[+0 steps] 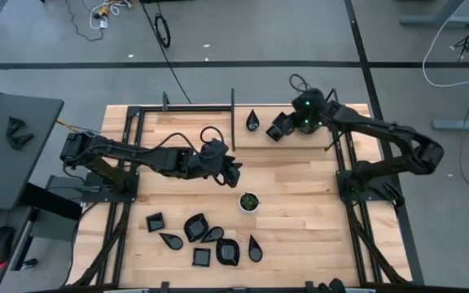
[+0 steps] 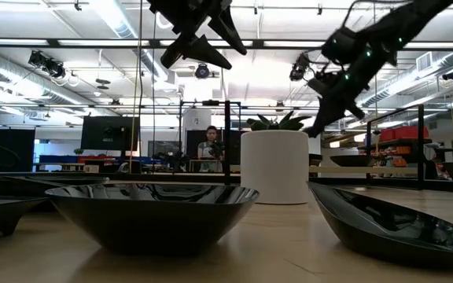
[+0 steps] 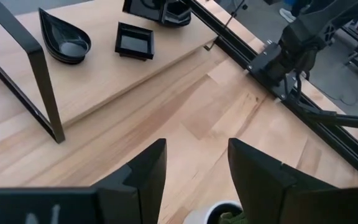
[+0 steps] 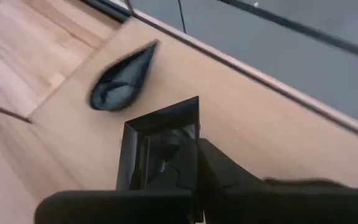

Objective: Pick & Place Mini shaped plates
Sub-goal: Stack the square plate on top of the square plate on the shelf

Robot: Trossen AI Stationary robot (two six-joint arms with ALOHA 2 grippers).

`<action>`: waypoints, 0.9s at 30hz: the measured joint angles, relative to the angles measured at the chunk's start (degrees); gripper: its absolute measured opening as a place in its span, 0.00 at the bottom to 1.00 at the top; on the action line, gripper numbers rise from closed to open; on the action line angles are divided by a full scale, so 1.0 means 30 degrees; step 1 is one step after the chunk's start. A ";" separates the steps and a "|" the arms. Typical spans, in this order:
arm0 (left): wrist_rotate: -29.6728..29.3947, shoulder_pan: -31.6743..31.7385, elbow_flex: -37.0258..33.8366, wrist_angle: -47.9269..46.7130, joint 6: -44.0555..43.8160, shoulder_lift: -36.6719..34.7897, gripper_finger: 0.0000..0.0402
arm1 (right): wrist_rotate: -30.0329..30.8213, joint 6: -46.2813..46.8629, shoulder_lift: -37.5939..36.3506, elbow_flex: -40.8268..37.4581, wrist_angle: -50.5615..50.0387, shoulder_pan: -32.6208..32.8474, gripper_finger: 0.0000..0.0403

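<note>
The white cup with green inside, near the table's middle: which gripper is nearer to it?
Left. The left gripper, open, hangs just beside the white cup. The right gripper, shut on a square black plate, is farther off, toward the table's far edge.

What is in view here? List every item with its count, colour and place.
Near plates: seven, glossy black (square, teardrop and leaf shapes), clustered at the table's near edge.
Teardrop plate: one, black, on the raised board at the far edge.
Square plate: one, black, on that board beside the teardrop plate.
Cup: one, white with green inside, mid-table.
Table: one, light wood, framed by black rails.
Person: one, far back in the room.
Left gripper: one, dark, open and empty, above the table just beyond the cup.
Right gripper: one, dark, shut, at the square plate; whether it grips the plate is unclear.
</note>
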 joint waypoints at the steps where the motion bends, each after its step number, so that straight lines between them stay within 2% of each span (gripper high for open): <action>1: -0.0004 0.0025 0.0000 0.0000 0.0004 0.0000 0.44 | -0.0334 0.0085 0.0013 -0.0434 0.0592 -0.0248 0.01; 4: -0.0003 0.0169 0.0000 0.0000 -0.0004 0.0000 0.44 | -0.1580 0.0112 0.0019 -0.1464 0.2283 -0.0623 0.01; 8: -0.0004 0.0495 0.0000 0.0000 -0.0013 0.0000 0.44 | -0.2277 0.0463 0.0019 -0.2486 0.3435 -0.0630 0.01; 17: 0.0000 0.1373 0.0000 -0.0001 -0.0149 0.0000 0.44 | -0.2270 0.0097 0.0077 -0.3767 0.5448 -0.0579 0.04; 27: 0.0714 0.2128 0.0000 0.0015 -0.0036 0.0000 0.44 | -0.2113 0.0090 0.0182 -0.3830 0.6102 -0.0579 0.04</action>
